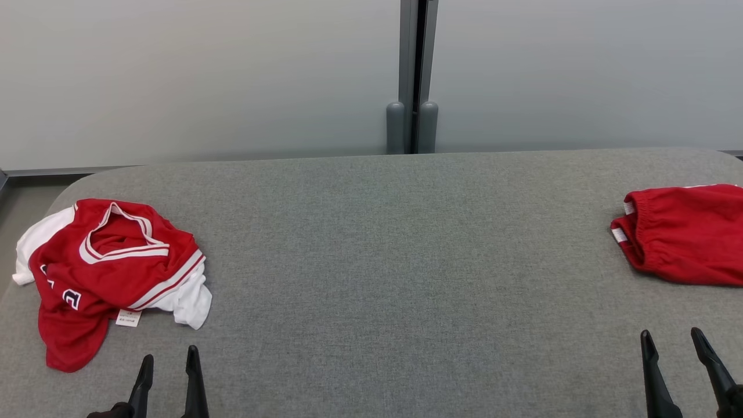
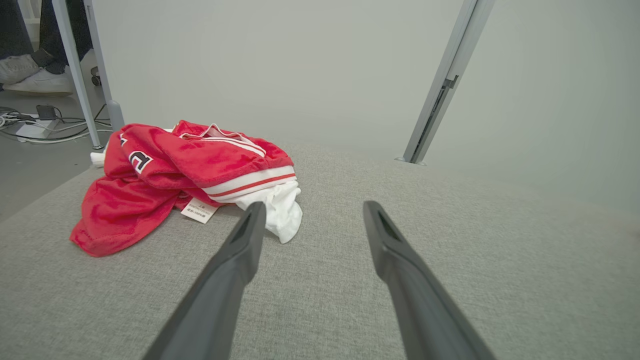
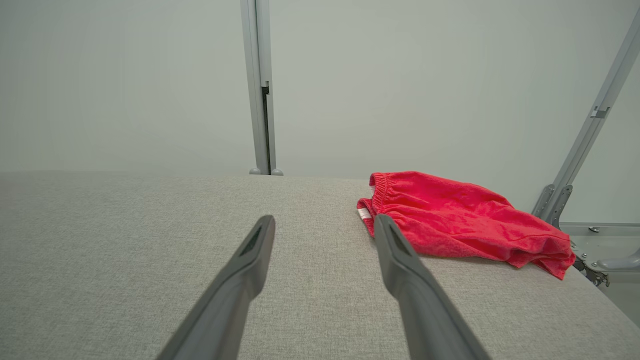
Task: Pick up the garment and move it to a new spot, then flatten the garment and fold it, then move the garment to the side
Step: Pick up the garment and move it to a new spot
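Two garments on the grey table [image 1: 395, 261], both pincers empty.
A crumpled red-and-white jersey [image 1: 110, 273] lies at the left end, just ahead of the left gripper [image 1: 169, 354], fingers spread. Red shorts [image 1: 685, 238] lie far right, near the right gripper [image 1: 669, 334], also spread. The left wrist view adds the jersey's tag [image 2: 199, 210], a person's shoes [image 2: 30, 75] and perhaps a power strip [image 2: 35, 130].
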Robot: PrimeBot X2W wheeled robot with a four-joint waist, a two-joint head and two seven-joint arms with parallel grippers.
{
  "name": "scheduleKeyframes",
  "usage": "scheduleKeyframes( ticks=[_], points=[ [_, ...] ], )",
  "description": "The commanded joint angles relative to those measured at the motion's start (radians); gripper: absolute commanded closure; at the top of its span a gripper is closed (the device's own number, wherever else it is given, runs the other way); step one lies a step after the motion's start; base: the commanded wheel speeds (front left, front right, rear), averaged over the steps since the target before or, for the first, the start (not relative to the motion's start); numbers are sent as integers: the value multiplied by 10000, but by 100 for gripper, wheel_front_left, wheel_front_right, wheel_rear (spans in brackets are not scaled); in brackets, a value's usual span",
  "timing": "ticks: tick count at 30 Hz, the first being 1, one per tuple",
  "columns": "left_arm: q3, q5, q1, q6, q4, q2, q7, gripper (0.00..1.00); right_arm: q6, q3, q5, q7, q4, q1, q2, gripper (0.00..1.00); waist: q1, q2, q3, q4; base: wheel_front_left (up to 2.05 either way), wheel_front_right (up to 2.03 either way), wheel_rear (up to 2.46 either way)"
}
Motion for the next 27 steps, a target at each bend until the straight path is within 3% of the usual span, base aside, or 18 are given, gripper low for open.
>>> scheduleKeyframes(
  ticks=[1, 7, 14, 15, 20, 27],
  points=[
    [6, 49, -127, -55, 23, 41, -18, 0, -1, -33, -27, -46, -69, -99, -2, 0, 0, -1, 8, 35, 0, 0, 0],
    [-70, 81, -328, -48, -79, 41, -18, 0, -1, 218, 6, -47, -247, -50, 6, 0, 0, -1, 11, 703, 0, 0, 0],
    [-53, 112, -279, 19, -296, 42, -17, 0, -1, 1102, 329, -47, -341, -160, 13, 0, 0, -1, -115, 2834, 0, 0, 0],
    [-53, 112, -279, 19, -296, 42, -17, 0, -1, 1102, 329, -47, -341, -160, 13, 0, 0, -1, -115, 2834, 0, 0, 0],
    [177, 186, -23, 11, -363, 42, -18, 0, -1, 1831, 339, -48, -145, -334, -1, 0, 0, -1, -251, 4096, 0, 0, 0],
    [482, 23, 269, 82, -608, 39, -18, 0, -1, 2361, 346, -48, -14, -345, -3, 0, 0, -1, -325, 4460, 0, 0, 0]
  ],
)
